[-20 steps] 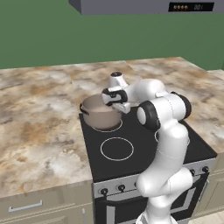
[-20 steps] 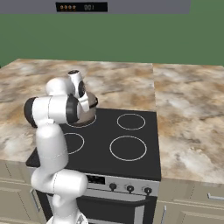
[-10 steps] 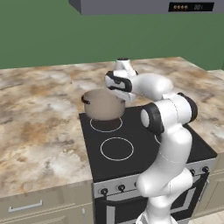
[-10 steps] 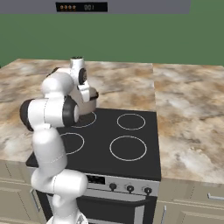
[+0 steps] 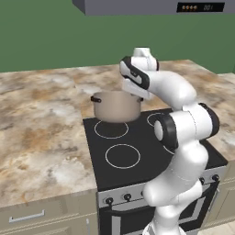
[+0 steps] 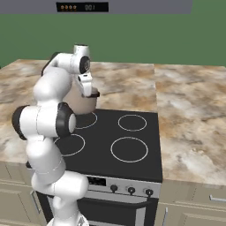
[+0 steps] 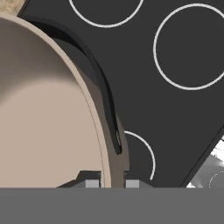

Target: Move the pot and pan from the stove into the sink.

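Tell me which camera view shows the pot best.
The left base view: there the whole pot shows, side wall, rim and one dark handle, held above the stove by the tool. In the right base view the arm hides most of the pot. The hand view gives its beige inside and rim close up.

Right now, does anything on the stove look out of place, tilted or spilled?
Only the pot stands out: it hangs above the stove, clear of the glass, because the gripper is shut on its rim. It looks about level and its beige inside looks bare. No spill or damage shows on the cooktop.
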Robot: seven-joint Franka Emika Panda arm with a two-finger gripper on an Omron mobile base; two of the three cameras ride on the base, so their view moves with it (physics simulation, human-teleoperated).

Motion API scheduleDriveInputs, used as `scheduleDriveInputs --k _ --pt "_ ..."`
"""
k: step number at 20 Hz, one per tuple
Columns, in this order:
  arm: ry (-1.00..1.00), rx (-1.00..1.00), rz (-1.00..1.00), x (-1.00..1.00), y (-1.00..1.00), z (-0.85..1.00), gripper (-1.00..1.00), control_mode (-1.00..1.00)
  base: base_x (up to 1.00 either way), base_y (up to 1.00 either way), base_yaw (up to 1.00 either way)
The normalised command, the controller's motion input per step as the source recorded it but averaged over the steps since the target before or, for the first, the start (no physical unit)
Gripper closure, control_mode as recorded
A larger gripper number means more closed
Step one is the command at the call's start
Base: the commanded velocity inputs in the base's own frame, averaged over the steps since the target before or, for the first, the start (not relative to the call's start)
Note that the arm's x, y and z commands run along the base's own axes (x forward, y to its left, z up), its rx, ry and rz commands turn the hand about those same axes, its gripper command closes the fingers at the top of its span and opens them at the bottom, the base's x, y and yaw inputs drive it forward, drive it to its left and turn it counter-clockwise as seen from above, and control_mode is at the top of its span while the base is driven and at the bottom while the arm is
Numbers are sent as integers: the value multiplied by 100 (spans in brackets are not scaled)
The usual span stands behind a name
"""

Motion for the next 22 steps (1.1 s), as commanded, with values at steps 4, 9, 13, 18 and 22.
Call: scheduleDriveInputs --k 4,9,13,18,22 --pt "6 1 4 -96 -11 51 100 -100 0 0 0" --pt "5 0 7 -100 -7 44 100 -100 0 0 0" --pt "1 0 11 -100 -1 26 100 -100 0 0 0" --pt "0 0 12 -100 -1 22 100 -100 0 0 0" --pt "0 0 13 -100 -2 19 100 -100 0 0 0"
